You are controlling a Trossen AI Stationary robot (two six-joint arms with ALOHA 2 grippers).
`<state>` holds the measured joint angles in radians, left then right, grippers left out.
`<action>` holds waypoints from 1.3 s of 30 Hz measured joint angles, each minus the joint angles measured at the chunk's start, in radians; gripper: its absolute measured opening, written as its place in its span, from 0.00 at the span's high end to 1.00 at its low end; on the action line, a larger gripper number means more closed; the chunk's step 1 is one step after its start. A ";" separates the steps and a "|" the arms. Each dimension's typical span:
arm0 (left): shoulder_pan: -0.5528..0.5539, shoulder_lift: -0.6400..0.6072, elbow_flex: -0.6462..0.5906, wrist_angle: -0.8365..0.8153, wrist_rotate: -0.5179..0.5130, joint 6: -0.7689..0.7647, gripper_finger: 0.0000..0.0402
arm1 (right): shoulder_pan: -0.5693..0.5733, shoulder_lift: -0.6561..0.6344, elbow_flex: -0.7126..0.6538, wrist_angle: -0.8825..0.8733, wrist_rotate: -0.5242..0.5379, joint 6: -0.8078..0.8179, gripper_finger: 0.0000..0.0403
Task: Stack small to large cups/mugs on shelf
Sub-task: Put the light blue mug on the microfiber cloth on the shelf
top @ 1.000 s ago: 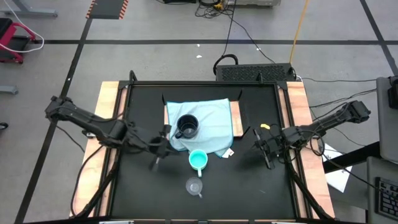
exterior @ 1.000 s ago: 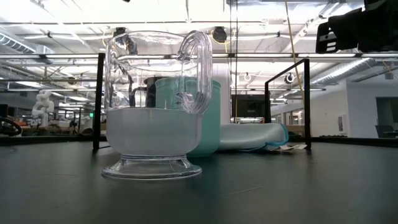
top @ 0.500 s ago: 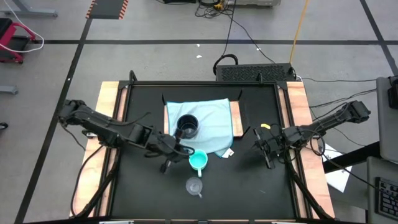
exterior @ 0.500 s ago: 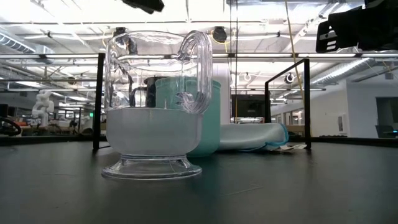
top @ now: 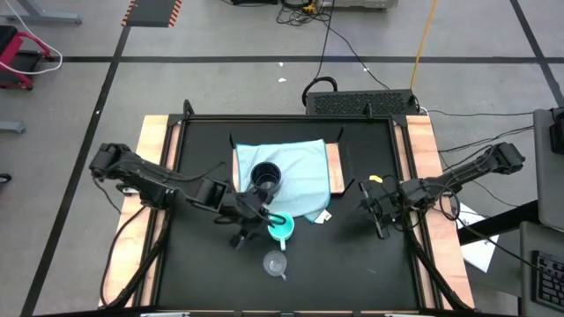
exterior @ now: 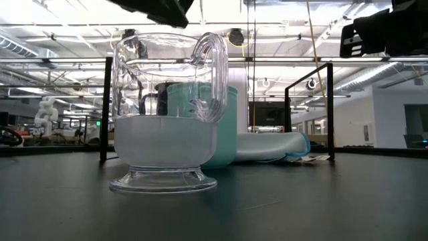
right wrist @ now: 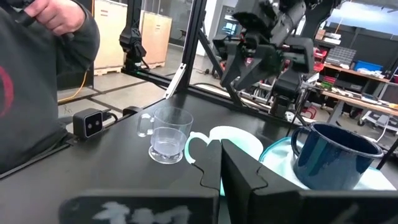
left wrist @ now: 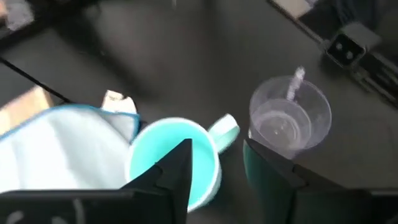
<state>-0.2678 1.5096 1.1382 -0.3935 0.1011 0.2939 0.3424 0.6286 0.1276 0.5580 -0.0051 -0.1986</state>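
The black mug (top: 266, 179) stands upright on the shelf, whose pale blue cloth (top: 300, 163) leaves a wood edge (top: 334, 167) showing. The turquoise cup (top: 280, 227) stands on the black table just near of the shelf, its handle (left wrist: 224, 127) toward the clear cup (top: 276, 262), which stands nearer the table's front edge. My left gripper (top: 263, 220) is open above the turquoise cup (left wrist: 168, 162), one finger (left wrist: 180, 165) over its mouth and the other (left wrist: 267, 168) beyond the handle, touching nothing. My right gripper (top: 379, 216) is shut and empty at the table's right.
A white tag (top: 324, 216) lies by the cloth's near right corner. A yellow item (top: 376, 179) lies near my right arm. Black frame posts (exterior: 107, 107) stand at the table's edges, and a small camera (right wrist: 87, 122) at the front. A person (right wrist: 37, 81) stands at the table's front edge.
My left gripper has gone toward the table's right edge, from left of the shelf's near corner to above the turquoise cup, and has come down into the top of the low view. The cups and mug have stayed where they were.
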 joint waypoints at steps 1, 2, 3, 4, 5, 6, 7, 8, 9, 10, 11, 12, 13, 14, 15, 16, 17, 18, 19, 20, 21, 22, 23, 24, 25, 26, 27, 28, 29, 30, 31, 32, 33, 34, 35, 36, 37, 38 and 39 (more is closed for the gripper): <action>0.001 0.000 -0.001 -0.004 0.006 0.003 0.62 | 0.000 0.000 0.000 -0.004 0.000 0.000 1.00; 0.001 0.002 -0.001 0.000 0.016 0.008 0.61 | 0.000 0.000 0.000 -0.008 0.000 0.000 1.00; 0.001 0.007 0.000 0.006 0.030 0.014 0.61 | 0.000 0.000 0.000 -0.012 0.000 0.001 1.00; 0.001 0.011 0.001 0.007 0.036 0.023 0.60 | 0.000 0.000 0.000 -0.012 0.000 0.002 1.00; 0.001 0.015 0.000 0.001 0.037 0.031 0.60 | 0.000 0.000 0.000 -0.011 0.000 0.002 1.00; -0.001 0.020 -0.001 -0.003 0.038 0.039 0.60 | 0.000 0.000 0.000 -0.010 0.000 0.002 1.00; -0.002 0.029 -0.001 0.006 0.038 0.047 0.60 | 0.000 0.000 0.000 -0.010 0.000 0.002 1.00; -0.002 0.036 -0.001 0.017 0.038 0.055 0.60 | 0.000 0.000 0.000 -0.010 0.000 0.002 1.00; -0.002 0.042 -0.001 0.017 0.037 0.064 0.60 | 0.000 0.000 0.000 -0.010 0.000 0.002 1.00; -0.001 0.051 -0.001 0.017 0.037 0.068 0.60 | 0.000 0.000 0.000 -0.010 0.000 0.002 1.00; 0.000 0.064 -0.001 0.032 0.037 0.069 0.60 | 0.000 0.000 0.000 -0.010 0.000 0.002 1.00; 0.003 0.076 -0.001 0.049 0.037 0.071 0.60 | 0.000 0.000 0.000 -0.012 0.000 0.002 1.00; 0.005 0.084 -0.001 0.051 0.036 0.072 0.60 | 0.000 0.000 0.000 -0.011 0.000 0.002 1.00; 0.005 0.092 -0.001 0.049 0.035 0.072 0.60 | 0.000 0.000 0.000 -0.009 0.000 0.002 1.00; 0.008 0.100 -0.001 0.055 0.032 0.074 0.60 | 0.000 -0.001 0.000 -0.009 0.000 0.003 1.00; 0.011 0.106 -0.001 0.059 0.032 0.080 0.60 | 0.000 0.000 0.000 -0.011 0.000 0.003 1.00; 0.013 0.110 -0.001 0.054 0.032 0.080 0.60 | 0.000 0.000 0.000 -0.011 0.000 0.003 1.00; 0.015 0.111 -0.001 0.051 0.032 0.077 0.60 | 0.000 0.000 0.000 -0.010 0.000 0.003 1.00; 0.016 0.114 -0.002 0.056 0.033 0.071 0.60 | 0.000 0.000 0.000 -0.012 0.000 0.003 1.00; 0.019 0.121 -0.001 0.072 0.037 0.070 0.60 | 0.000 0.000 0.000 -0.014 0.000 0.003 1.00; 0.020 0.126 0.001 0.079 0.043 0.071 0.60 | 0.000 0.000 0.000 -0.015 0.000 0.003 1.00; 0.021 0.129 0.000 0.071 0.050 0.072 0.60 | 0.000 0.000 0.000 -0.015 0.000 0.003 1.00; 0.021 0.130 -0.002 0.062 0.061 0.072 0.60 | 0.000 0.000 0.000 -0.015 0.000 0.003 1.00; 0.021 0.137 -0.002 0.067 0.068 0.071 0.60 | 0.000 0.000 0.000 -0.015 0.000 0.003 1.00; 0.021 0.147 -0.001 0.079 0.075 0.071 0.60 | 0.000 0.000 0.000 -0.017 0.000 0.003 1.00; 0.021 0.152 0.001 0.081 0.075 0.073 0.60 | 0.000 0.000 0.000 -0.017 0.000 0.003 1.00; 0.021 0.156 -0.001 0.066 0.075 0.075 0.60 | 0.000 0.000 0.000 -0.016 0.000 0.003 1.00; 0.021 0.160 -0.003 0.056 0.075 0.075 0.60 | 0.000 0.000 0.000 -0.017 0.000 0.003 1.00; 0.021 0.169 -0.003 0.067 0.075 0.075 0.60 | 0.000 0.000 0.000 -0.019 0.000 0.003 1.00; 0.021 0.174 -0.001 0.078 0.075 0.077 0.60 | 0.000 0.000 0.000 -0.022 0.000 0.003 1.00; 0.021 0.177 0.000 0.071 0.075 0.079 0.60 | 0.000 0.000 0.000 -0.021 0.000 0.004 1.00; 0.021 0.177 -0.002 0.055 0.075 0.079 0.60 | 0.000 0.000 0.000 -0.019 0.000 0.003 1.00; 0.021 0.178 -0.002 0.052 0.075 0.079 0.60 | 0.000 0.001 0.000 -0.020 0.000 0.003 1.00; 0.022 0.183 -0.002 0.058 0.075 0.079 0.60 | 0.000 0.001 0.000 -0.025 0.000 0.003 1.00; 0.024 0.185 0.000 0.059 0.075 0.079 0.60 | 0.000 0.001 0.000 -0.026 0.000 0.004 1.00; 0.025 0.188 -0.001 0.051 0.070 0.078 0.60 | 0.000 0.001 0.000 -0.023 0.000 0.004 1.00; 0.026 0.190 -0.002 0.044 0.064 0.077 0.60 | 0.000 0.000 0.000 -0.024 0.000 0.003 1.00; 0.026 0.190 -0.002 0.044 0.062 0.075 0.60 | 0.000 0.001 0.000 -0.024 0.000 0.003 1.00; 0.027 0.189 -0.002 0.045 0.056 0.075 0.60 | 0.000 0.001 0.000 -0.024 0.000 0.004 1.00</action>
<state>-0.2407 1.6990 1.1362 -0.3483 0.1570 0.3689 0.3420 0.6296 0.1276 0.5335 -0.0048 -0.1949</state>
